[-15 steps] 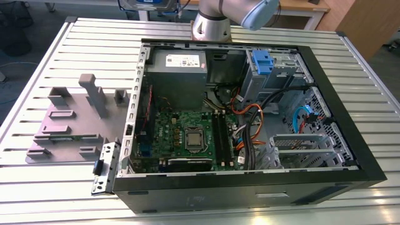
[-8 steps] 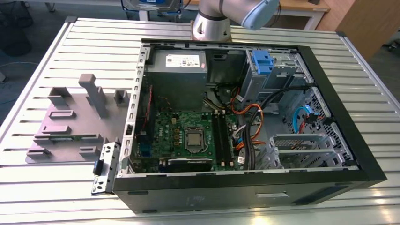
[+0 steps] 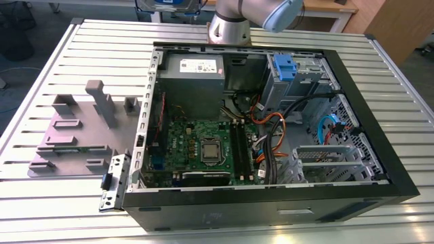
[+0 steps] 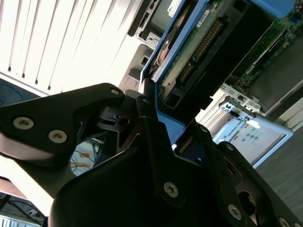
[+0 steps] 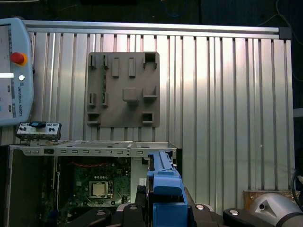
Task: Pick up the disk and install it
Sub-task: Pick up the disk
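The disk (image 4: 189,52) is a flat drive in a blue carrier bracket, its circuit-board underside showing in the second wrist view. My gripper (image 4: 156,118) is shut on it, its black fingers (image 4: 151,142) clamped on the blue frame's edge. In the first wrist view the blue bracket of the disk (image 5: 164,187) stands on edge between the gripper (image 5: 163,210) parts, high above the open computer case (image 5: 28,156) and near its corner. In the exterior view the arm (image 3: 230,25) rises behind the case (image 3: 379,127).
The case lies open on a slotted aluminium table (image 3: 54,213), with motherboard (image 3: 203,147), grey power supply (image 3: 193,76), a blue latch piece (image 3: 283,66) on a grey bay, loose cables (image 3: 271,127) and a metal cage (image 3: 326,157). A grey fixture plate (image 3: 74,137) lies beside it. A teach pendant (image 5: 14,71) rests at the table's edge.
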Tool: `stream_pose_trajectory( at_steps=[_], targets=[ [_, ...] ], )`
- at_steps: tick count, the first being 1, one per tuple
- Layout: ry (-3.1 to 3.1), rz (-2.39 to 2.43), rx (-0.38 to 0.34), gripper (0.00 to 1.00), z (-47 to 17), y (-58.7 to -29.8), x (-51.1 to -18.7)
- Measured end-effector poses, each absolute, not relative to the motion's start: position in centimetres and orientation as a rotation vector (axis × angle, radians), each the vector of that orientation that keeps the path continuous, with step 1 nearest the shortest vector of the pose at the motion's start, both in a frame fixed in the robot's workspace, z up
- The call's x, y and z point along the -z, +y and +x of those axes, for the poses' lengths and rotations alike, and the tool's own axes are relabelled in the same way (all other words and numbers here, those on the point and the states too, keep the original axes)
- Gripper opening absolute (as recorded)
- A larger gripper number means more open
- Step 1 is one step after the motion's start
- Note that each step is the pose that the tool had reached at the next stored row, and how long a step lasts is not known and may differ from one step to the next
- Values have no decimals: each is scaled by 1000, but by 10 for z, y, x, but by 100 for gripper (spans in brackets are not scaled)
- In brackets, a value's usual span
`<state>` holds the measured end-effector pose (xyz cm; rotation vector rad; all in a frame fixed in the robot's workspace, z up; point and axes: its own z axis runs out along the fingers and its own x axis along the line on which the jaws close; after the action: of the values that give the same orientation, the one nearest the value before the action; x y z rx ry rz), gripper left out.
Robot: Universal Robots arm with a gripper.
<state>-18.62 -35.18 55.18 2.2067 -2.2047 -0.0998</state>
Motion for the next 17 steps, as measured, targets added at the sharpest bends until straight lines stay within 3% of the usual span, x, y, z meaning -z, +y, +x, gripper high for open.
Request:
stream_pose_trajectory(
  at_steps=[17],
  targets=[
    [-2204,2206,101,37,-170,-352,-552]
  ],
)
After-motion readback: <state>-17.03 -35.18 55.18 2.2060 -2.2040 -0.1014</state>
